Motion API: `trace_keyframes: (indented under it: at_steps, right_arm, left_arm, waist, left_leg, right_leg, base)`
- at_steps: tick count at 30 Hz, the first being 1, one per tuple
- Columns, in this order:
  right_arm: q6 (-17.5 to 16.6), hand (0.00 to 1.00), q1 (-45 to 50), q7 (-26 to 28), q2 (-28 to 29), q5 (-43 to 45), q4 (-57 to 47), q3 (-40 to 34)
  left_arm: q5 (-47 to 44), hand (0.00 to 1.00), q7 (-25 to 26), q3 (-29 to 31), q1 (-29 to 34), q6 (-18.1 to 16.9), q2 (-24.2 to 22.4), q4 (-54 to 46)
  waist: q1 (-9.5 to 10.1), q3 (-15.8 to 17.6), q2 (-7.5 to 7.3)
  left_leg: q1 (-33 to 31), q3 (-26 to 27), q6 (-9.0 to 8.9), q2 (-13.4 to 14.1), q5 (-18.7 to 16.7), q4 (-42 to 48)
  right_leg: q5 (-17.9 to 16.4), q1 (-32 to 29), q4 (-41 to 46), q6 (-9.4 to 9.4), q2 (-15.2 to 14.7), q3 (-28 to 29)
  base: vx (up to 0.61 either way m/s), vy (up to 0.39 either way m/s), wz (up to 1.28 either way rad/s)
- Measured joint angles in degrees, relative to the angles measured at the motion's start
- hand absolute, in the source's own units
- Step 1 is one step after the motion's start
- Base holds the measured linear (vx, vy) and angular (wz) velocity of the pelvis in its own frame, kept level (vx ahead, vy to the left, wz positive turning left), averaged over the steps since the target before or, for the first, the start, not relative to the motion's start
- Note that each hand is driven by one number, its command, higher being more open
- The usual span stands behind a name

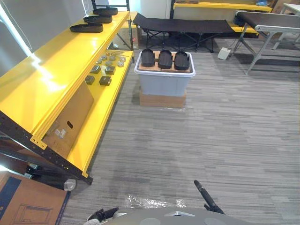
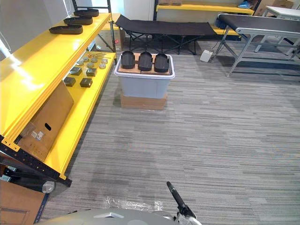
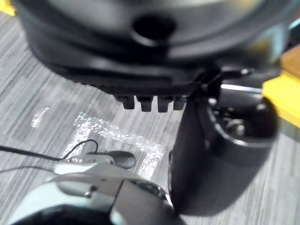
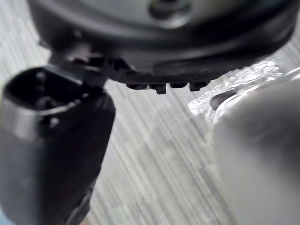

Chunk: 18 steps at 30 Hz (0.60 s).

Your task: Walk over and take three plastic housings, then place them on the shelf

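Yellow shelf (image 1: 56, 79) lined the left. Plastic housings (image 1: 165, 59) sat upper centre on a bin (image 1: 164, 83), far from left hand (image 3: 215, 140) and right hand (image 4: 51, 154). Both hands were open and empty.

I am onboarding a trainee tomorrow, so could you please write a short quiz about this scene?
1. Count: how many plastic housings sit on top of the grey tote?
2. True or false: the yellow shelf has other black housings on its top level.
3. The tote stands on: A) a cardboard box; B) a wooden pallet; C) a wheeled cart.
Key: 1) three; 2) true; 3) A.
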Motion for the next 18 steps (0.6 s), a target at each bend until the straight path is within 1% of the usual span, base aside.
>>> trace_keyframes:
  at_steps: [1,4,5,7,10,12,14,16,18]
  right_arm:
    - [-1.1,1.0,-1.4,0.6,0.2,0.1,-0.9,1.6]
    - [-3.8,1.0,-4.3,1.4,1.0,0.1,-4.4,4.2]
    - [-5.0,1.0,-6.1,1.8,1.2,0.1,-5.0,5.3]
    - [-5.9,1.0,-7.3,1.7,1.4,-0.1,-5.7,7.1]
    - [-7.2,1.0,-7.8,0.0,1.8,-1.3,-6.6,9.1]
    - [-7.5,1.0,-7.7,-1.6,1.9,-1.6,-6.7,9.7]
    - [-7.4,1.0,-7.3,-3.4,2.0,0.2,-6.7,9.8]
    - [-6.5,1.0,-6.9,-3.6,2.0,3.2,-6.7,9.7]
    - [-6.3,1.0,-6.0,-2.6,2.0,5.8,-6.8,9.6]
  left_arm:
    - [-0.3,1.0,-0.5,-1.7,-0.2,-0.9,0.9,-1.6]
    - [-4.2,1.0,-1.0,-3.8,-1.3,-2.3,0.7,-7.3]
    - [-5.8,1.0,-1.6,-4.4,-2.8,-2.6,0.2,-9.0]
    - [-7.9,1.0,-2.0,-6.0,-4.6,-2.6,-1.1,-10.3]
    - [-10.0,1.0,-3.5,-7.9,-5.6,-2.4,-2.7,-11.5]
    - [-10.6,1.0,-3.5,-8.3,-5.6,-2.3,-3.6,-11.8]
    - [-11.2,1.0,-1.8,-8.7,-5.4,-2.3,-3.7,-11.8]
    - [-12.0,1.0,-0.1,-8.6,-5.1,-2.5,-3.6,-11.8]
    - [-12.7,1.0,1.7,-8.2,-4.8,-3.5,-3.7,-11.9]
  waist:
    - [0.01,0.1,-0.19]
    - [0.05,0.1,-0.28]
    - [0.08,0.2,-0.14]
    - [0.1,0.2,-0.23]
    - [0.02,0.3,-0.49]
    - [-0.03,0.4,-0.7]
    - [-0.15,0.4,-0.79]
    - [-0.21,0.4,-0.76]
    - [-0.19,0.5,-0.75]
  left_leg:
    - [0.0,0.1,0.0,-0.1,0.2,-0.4]
    - [-0.1,-0.2,0.04,-0.9,1.5,-2.2]
    - [-0.2,-0.4,0.1,-1.2,2.0,-2.9]
    - [-0.1,-0.6,0.27,-1.6,2.3,-3.5]
    - [-0.1,-0.5,0.27,-1.9,2.3,-3.6]
    - [-0.2,-0.4,0.27,-2.0,2.3,-3.6]
    - [-0.6,-0.4,0.27,-2.0,2.3,-3.6]
    - [-0.6,-0.6,0.27,-2.0,2.3,-3.6]
    - [-0.8,-0.9,0.27,-2.0,2.3,-3.6]
  right_leg:
    - [0.1,-0.3,0.0,0.21,-0.1,0.0]
    - [0.3,-1.0,0.0,0.44,-0.6,-0.1]
    - [0.6,-1.4,-0.1,0.88,-0.8,-0.3]
    - [0.7,-1.4,-0.1,1.08,-1.0,-0.4]
    - [0.8,-1.5,-0.1,1.23,-1.4,-0.4]
    - [0.8,-1.9,0.0,1.27,-1.5,-0.5]
    - [0.8,-2.2,0.0,1.27,-1.5,-0.5]
    - [0.8,-2.2,0.0,1.27,-1.5,-0.7]
    - [0.8,-2.2,0.0,1.27,-1.5,-0.9]
  base:
    - [0.0,0.043,0.02]
    - [-0.02,0.045,0.06]
    - [-0.04,0.055,0.07]
    - [-0.05,0.048,0.05]
    - [-0.03,0.044,-0.01]
    - [-0.01,0.02,-0.01]
    - [0.0,0.0,0.0]
    - [0.0,-0.001,0.02]
    - [-0.01,-0.002,0.07]
